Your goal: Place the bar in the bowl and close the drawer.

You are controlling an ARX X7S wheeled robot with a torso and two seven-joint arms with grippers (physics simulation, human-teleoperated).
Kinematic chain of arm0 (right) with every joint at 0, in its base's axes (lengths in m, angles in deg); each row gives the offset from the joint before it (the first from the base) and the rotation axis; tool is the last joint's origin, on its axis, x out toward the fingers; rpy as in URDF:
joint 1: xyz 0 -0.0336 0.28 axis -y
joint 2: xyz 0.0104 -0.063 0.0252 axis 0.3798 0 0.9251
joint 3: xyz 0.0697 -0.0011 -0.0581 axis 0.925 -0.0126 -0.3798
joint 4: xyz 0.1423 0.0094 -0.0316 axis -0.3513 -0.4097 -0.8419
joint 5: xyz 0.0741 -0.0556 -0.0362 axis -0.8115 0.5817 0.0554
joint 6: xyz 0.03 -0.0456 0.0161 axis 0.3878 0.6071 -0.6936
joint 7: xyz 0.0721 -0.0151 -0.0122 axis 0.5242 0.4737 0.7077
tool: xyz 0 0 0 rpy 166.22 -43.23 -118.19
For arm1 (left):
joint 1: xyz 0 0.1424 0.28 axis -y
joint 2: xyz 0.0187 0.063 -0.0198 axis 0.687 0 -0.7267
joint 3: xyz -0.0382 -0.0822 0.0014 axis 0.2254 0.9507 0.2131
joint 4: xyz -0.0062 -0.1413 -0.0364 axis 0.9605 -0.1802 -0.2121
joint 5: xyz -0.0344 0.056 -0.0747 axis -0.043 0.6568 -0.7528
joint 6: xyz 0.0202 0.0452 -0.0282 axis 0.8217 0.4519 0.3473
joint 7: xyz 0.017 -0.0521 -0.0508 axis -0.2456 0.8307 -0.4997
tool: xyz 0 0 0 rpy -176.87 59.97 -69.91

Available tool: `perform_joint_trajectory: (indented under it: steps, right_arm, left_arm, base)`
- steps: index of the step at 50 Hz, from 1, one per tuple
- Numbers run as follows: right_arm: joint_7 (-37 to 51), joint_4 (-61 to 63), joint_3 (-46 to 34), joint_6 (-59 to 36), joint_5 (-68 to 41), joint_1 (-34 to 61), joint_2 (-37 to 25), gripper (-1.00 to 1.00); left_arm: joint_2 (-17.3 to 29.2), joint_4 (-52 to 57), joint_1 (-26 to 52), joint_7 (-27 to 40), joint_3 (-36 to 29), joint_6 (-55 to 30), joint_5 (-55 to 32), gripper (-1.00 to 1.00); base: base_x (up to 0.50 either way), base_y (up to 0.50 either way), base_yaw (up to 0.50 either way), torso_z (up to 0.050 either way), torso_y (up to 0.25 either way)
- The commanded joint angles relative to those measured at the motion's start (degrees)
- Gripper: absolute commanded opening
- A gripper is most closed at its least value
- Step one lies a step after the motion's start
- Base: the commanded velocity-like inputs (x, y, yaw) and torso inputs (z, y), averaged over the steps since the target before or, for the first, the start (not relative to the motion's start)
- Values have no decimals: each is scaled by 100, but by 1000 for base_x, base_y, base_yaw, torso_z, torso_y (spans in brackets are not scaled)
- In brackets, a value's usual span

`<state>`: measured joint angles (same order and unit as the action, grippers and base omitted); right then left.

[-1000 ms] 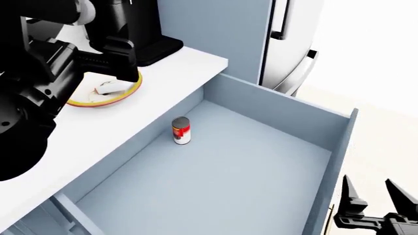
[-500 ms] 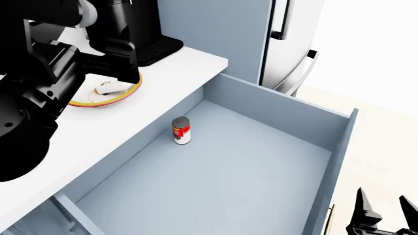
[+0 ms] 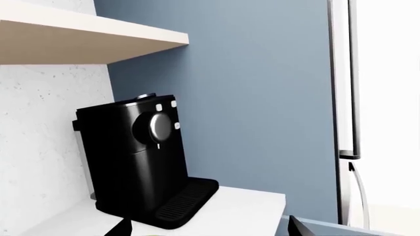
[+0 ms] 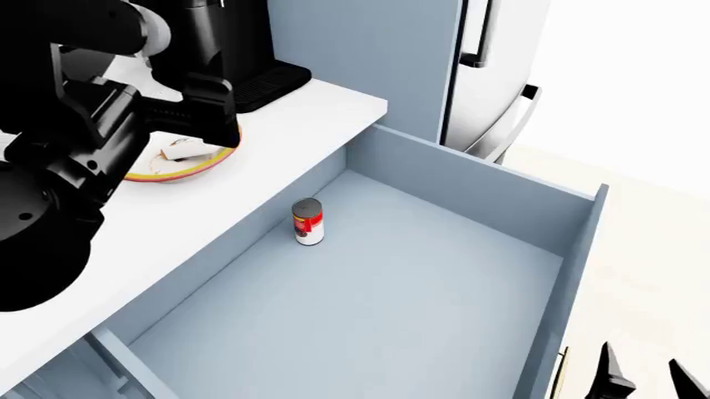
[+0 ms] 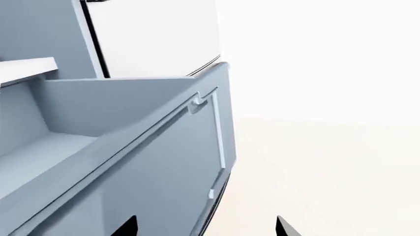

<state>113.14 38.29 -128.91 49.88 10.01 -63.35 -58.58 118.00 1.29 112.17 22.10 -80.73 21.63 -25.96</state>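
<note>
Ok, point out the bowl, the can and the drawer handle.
bowl (image 4: pixel 205 162): head view, yellow rim.
can (image 4: pixel 308 221): head view, red label.
drawer handle (image 5: pixel 219 142): right wrist view, slim bar.

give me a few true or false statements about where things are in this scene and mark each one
1. The drawer is pulled open. True.
2. The can lies on its side in the bowl. False: it stands upright on the drawer floor, near the counter side.
3. The bar sits inside the bowl on the counter. True.
4. The coffee machine is inside the drawer. False: it stands on the counter by the wall.
5. The right gripper is shut on the drawer handle. False: its fingers stand apart in front of the drawer, holding nothing.
6. The left gripper is above the bowl. True.
</note>
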Motion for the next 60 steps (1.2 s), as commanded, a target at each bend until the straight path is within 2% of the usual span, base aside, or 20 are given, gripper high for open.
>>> perform_joint_trajectory:
  steps: [1, 10, 36, 44, 60]
  right_arm:
    - [-417, -618, 145, -287, -210, 102, 551, 100]
    - [-781, -1227, 138, -603, -308, 353, 1023, 100]
    - [-1158, -1838, -42, -1361, -12, 1159, 1789, 100]
    - [-1273, -1858, -121, -1535, 80, 1312, 1894, 100]
    - [-1071, -935, -395, -2097, 454, 1725, 1707, 100]
  left_arm:
    - [7, 10, -33, 1, 6, 28, -4, 100]
    - [2, 0, -57, -14, -6, 48, 20, 100]
    - [9, -16, -173, -69, -21, 142, 102, 100]
    - [-14, -49, -195, -107, -50, 163, 151, 100]
    - [-4, -12, -181, -99, -41, 166, 114, 100]
  base:
    - [0, 0, 0, 0, 0]
    - [0, 0, 0, 0, 0]
    - [0, 0, 0, 0, 0]
    - [0, 0, 0, 0, 0]
    - [0, 0, 0, 0, 0]
